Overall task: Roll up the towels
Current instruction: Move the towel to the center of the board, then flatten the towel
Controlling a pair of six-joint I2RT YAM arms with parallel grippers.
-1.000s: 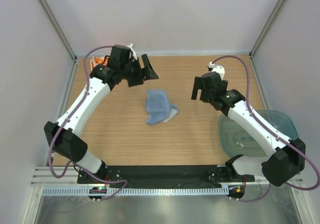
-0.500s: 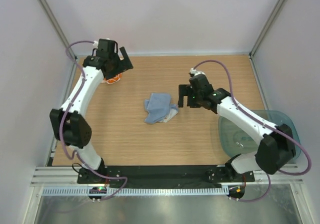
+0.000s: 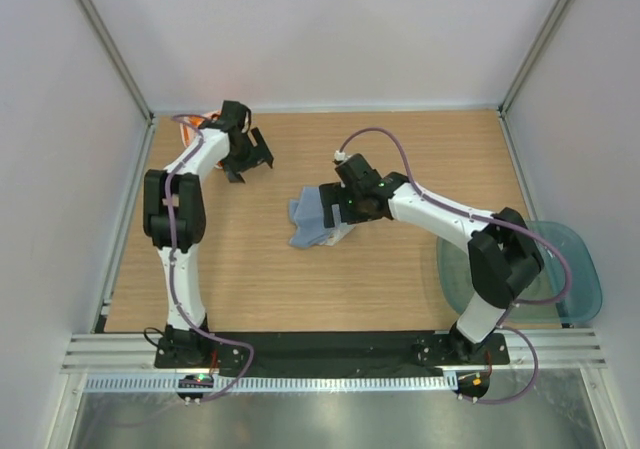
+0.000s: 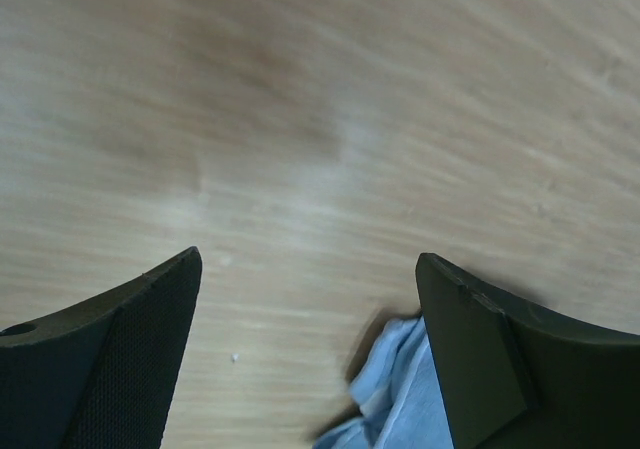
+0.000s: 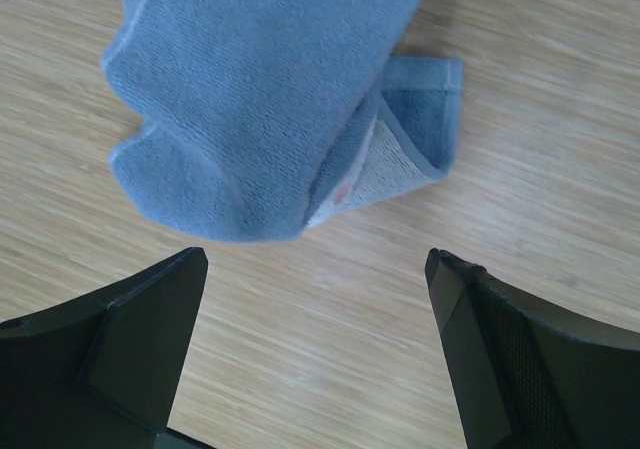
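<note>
Blue towel (image 3: 306,221) is lying bunched, long axis unclear, pale corner pointing right, on wooden table (image 3: 400,269) inside white walls (image 3: 330,39); left gripper (image 4: 310,269) and right gripper (image 5: 315,264) are gaping wide, empty.

The light wooden table (image 3: 400,269) carries a crumpled blue towel (image 3: 308,219) near its middle, one corner folded back to show a paler underside. A small orange thing (image 3: 200,122) lies at the far left corner; a clear bluish tub (image 3: 575,269) sits at the right edge.

text: none legible | labels: none | brands: none | numbers: none | signs: none
</note>
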